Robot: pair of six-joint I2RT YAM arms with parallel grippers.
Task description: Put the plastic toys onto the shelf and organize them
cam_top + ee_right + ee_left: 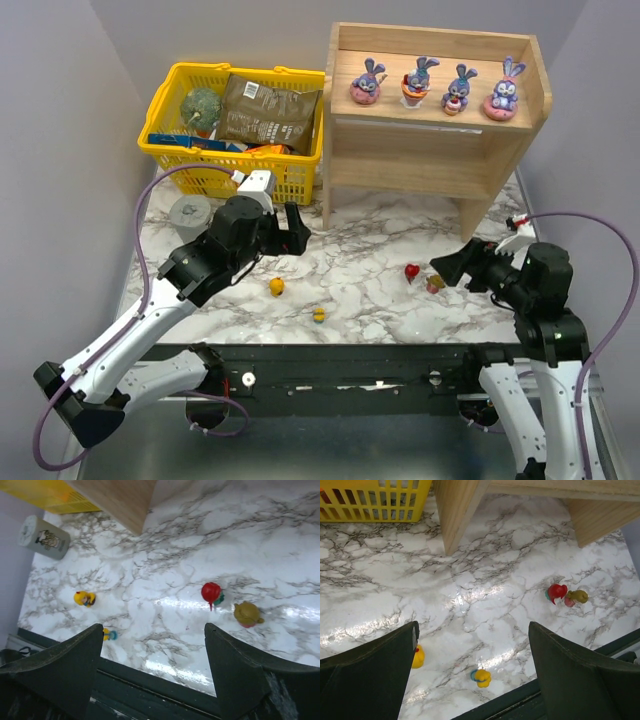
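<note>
Tabletop (pixel 370 250) glossy marble | grey walls (pixel 60 100) | left end effector (pixel 472 625) wide | right end effector (pixel 153 625) wide

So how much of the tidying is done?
About half. Four bunnies stand on the shelf, top tier. Nothing is in hand: left gripper and right gripper are open, empty. Left on the table: two yellow toys, a red toy, a tan toy.

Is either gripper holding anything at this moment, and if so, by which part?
Nothing is held. The left gripper and the right gripper are both open and empty above the white marble-patterned table.
</note>
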